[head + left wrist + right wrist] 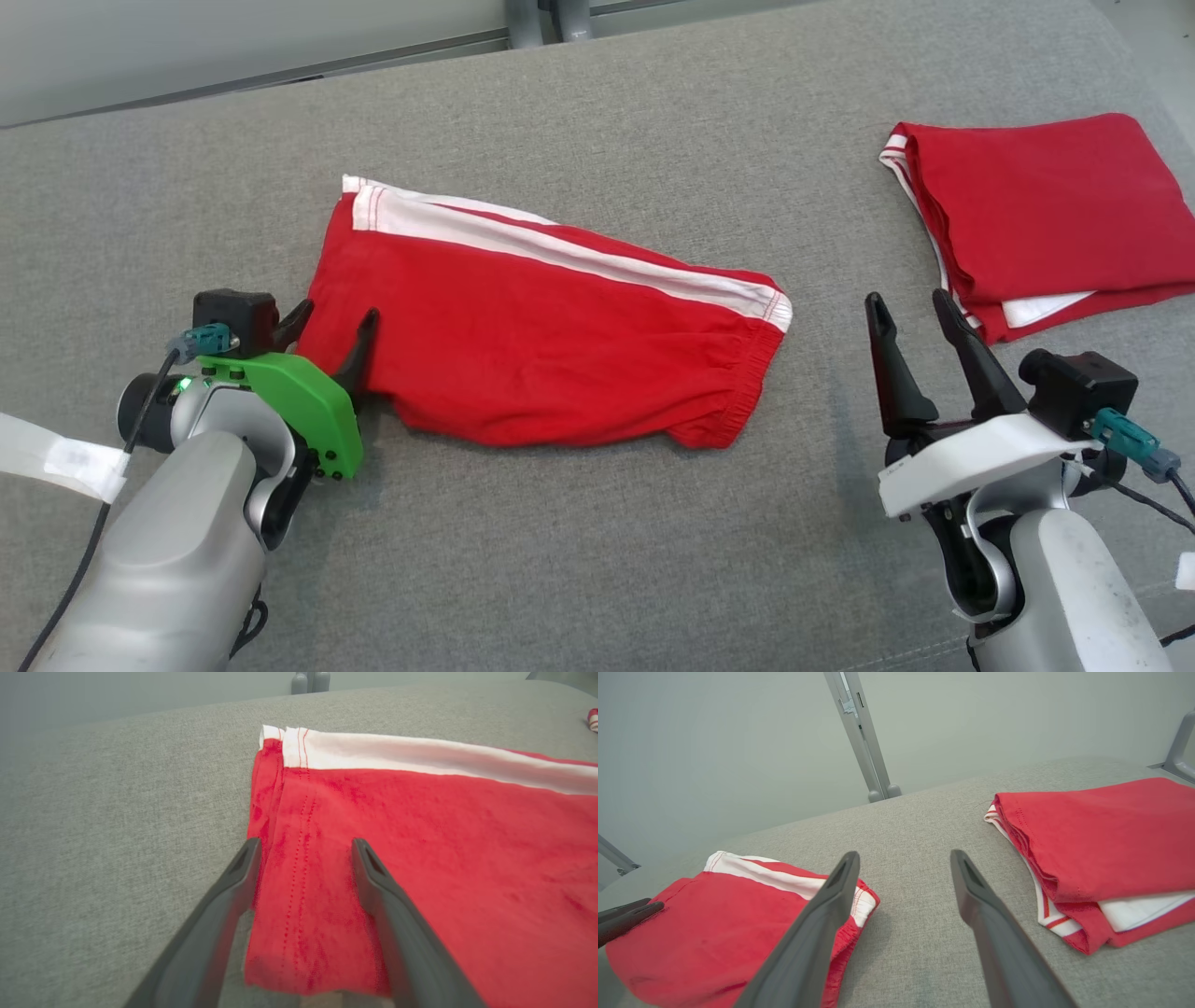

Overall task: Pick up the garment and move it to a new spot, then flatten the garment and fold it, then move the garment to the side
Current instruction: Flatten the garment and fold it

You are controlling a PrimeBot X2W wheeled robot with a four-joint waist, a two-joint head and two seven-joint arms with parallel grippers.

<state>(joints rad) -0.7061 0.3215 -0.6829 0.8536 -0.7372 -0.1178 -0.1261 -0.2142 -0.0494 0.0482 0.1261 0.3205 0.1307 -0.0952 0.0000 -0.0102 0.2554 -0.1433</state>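
Left fingers [373,877] spread wide, nothing clamped. They straddle the left hem of the red shorts [444,858]: one finger sits at the hem edge over grey surface [117,835], the other is over red cloth. Can't tell if either tip actually touches the fabric.

From the head view the left fingers [359,350] sit at the near-left corner of the shorts [541,345], pointing far.

Right fingers [892,364] also spread, holding nothing, over bare surface [597,560]. They're just right of the shorts' right end and clear of it, and the folded red garment [1046,205] lies farther right and far. The right wrist view agrees: right fingers [980,896] point into the gap between the shorts [714,924] and the folded red garment [1101,830].

Shorts lie flat mid-surface, left of centre. Long axis runs left-right and is skewed, with the left end farther and the right end nearer. Leg hem faces left, gathered waistband [747,373] faces right. White side stripe [560,247] runs along the far edge.
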